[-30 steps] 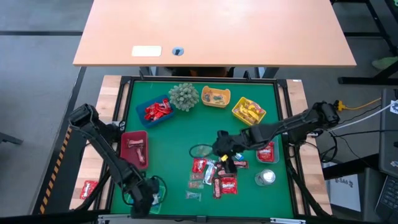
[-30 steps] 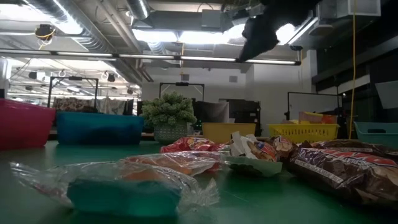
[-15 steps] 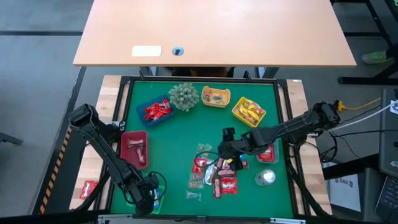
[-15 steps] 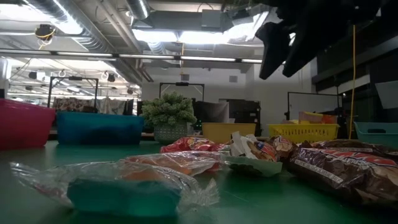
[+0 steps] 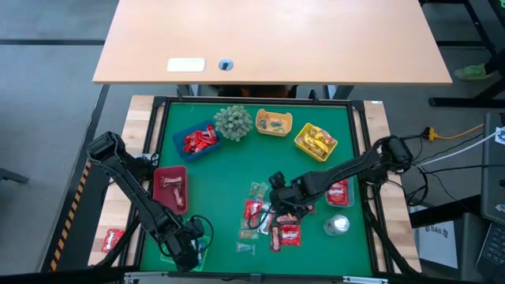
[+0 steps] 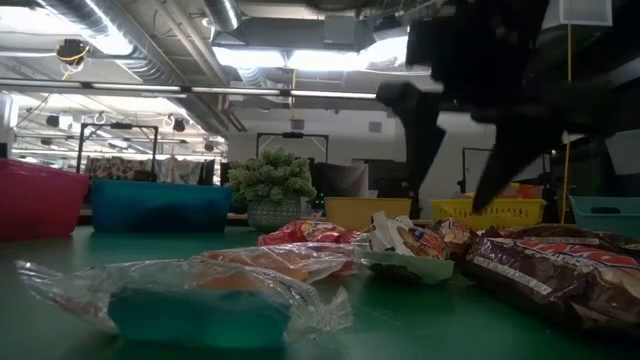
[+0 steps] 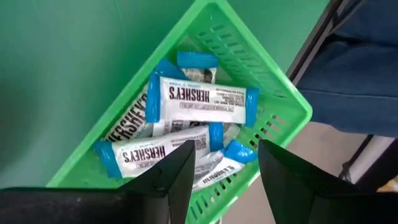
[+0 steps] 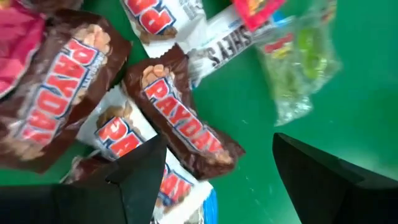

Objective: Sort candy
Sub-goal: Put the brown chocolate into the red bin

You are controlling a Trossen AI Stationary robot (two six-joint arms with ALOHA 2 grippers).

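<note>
The candy [image 5: 272,221] lies in a loose heap on the green counter [image 5: 221,177], in front of the plant ball [image 5: 233,122]; overlapping brown bars [image 8: 180,118] crowd together. The right hand [image 5: 278,197] hovers over that heap, fingers spread wide and empty. Closing there could pinch two bars at once or scatter neighbours. The left hand [image 7: 221,165], fingers apart, hangs over the green tray [image 7: 273,93] of blue-white bars [image 7: 205,102], far from the plant; dipping lower could snag its rim.
</note>
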